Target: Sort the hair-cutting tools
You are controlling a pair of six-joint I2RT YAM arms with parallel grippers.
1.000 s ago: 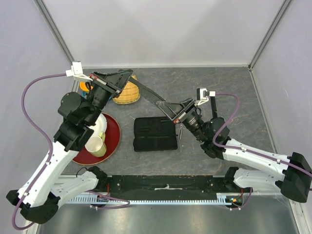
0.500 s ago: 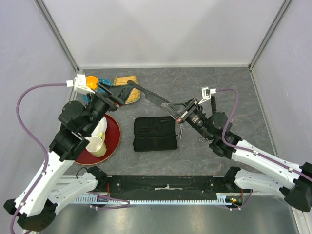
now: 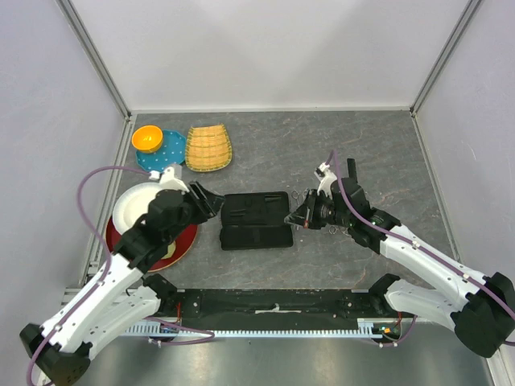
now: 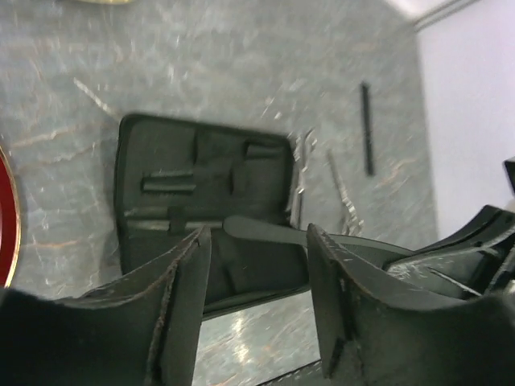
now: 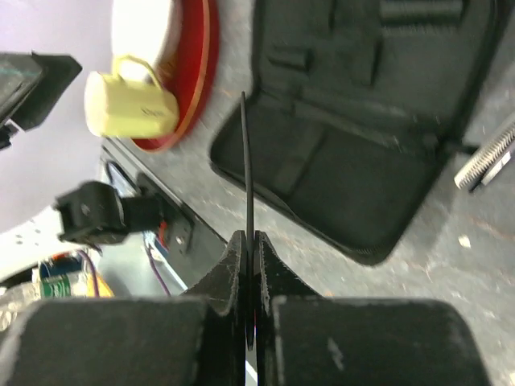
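A black zip case [image 3: 256,220] lies open mid-table. My right gripper [image 3: 300,215] hovers at its right edge, shut on a thin black comb [image 5: 245,161]. The comb is seen edge-on in the right wrist view, pointing out over the case [image 5: 354,137]. Its rounded tip [image 4: 241,227] shows in the left wrist view. Two silver scissors [image 4: 302,161] [image 4: 343,191] lie on the table just right of the case [image 4: 201,201]. My left gripper [image 3: 208,201] is at the case's left edge, open, with nothing between its fingers [image 4: 189,273].
A red tray [image 3: 183,241] at the left holds a white plate [image 3: 133,206] and a yellow mug [image 5: 133,100]. Behind it are an orange bowl [image 3: 147,137], a blue dish [image 3: 167,149] and a wicker basket [image 3: 208,147]. A narrow black stick [image 4: 366,129] lies right of the scissors.
My left gripper let go of the comb's far end and pulled back low beside the case. My right gripper, still shut on the comb, came down to the case's right edge.
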